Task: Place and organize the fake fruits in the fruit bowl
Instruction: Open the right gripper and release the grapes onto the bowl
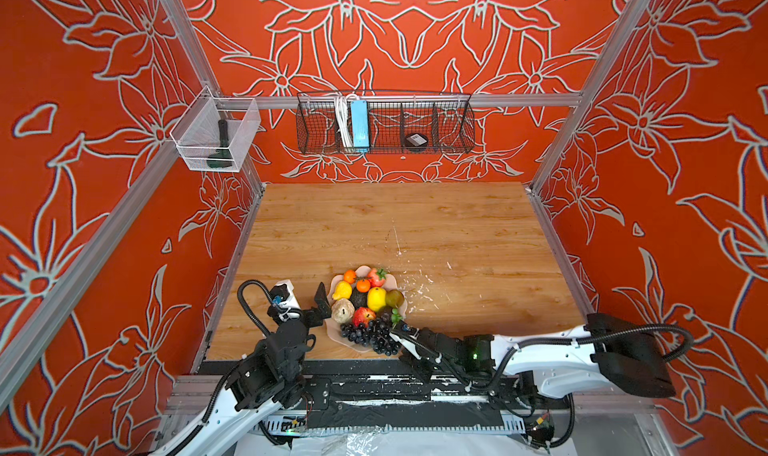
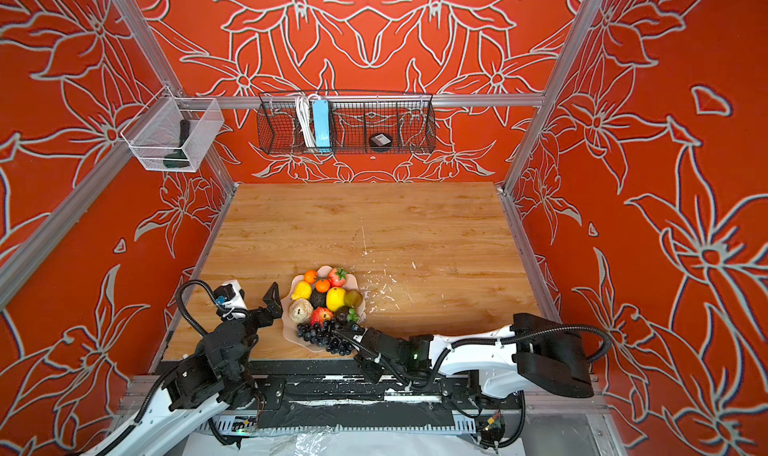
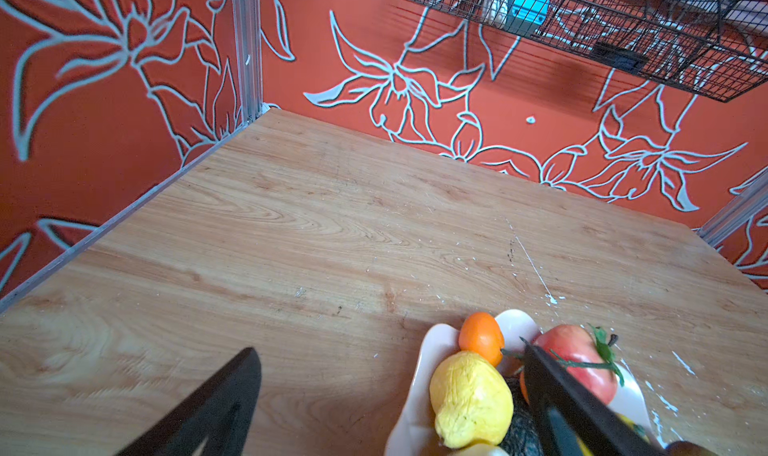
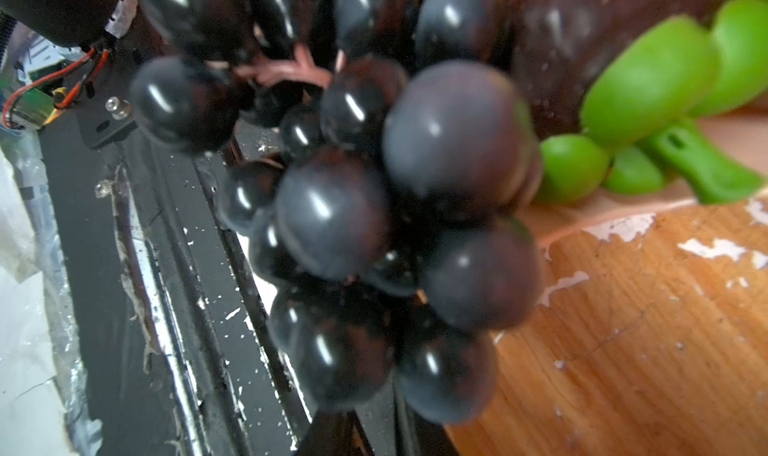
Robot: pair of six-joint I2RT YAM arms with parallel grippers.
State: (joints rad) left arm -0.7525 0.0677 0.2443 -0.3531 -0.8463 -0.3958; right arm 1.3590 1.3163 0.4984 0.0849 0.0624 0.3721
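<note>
So the fruit bowl is sitting near the front edge of the wooden table, and every fake fruit I can spot is piled in it. There are two tiny oranges and the tomato along the far side. Next come two lemons with the avocado between them and a greenish-brown one at the right. Closer in are the beige one, the red apple and the mangosteen. The grape bunch lies across the near rim, with some grapes spilling over the edge. The right gripper is pushed right into the right-hand end of that bunch, but its wrist view is basically wall-to-wall grapes. So honestly I can't tell whether the jaws have got hold of anything or how wide they stand. The left gripper is spread wide and holding nothing, parked at the bowl's left side. In its wrist view one finger hangs above bare table and the other crosses in front of the tomato.
</note>
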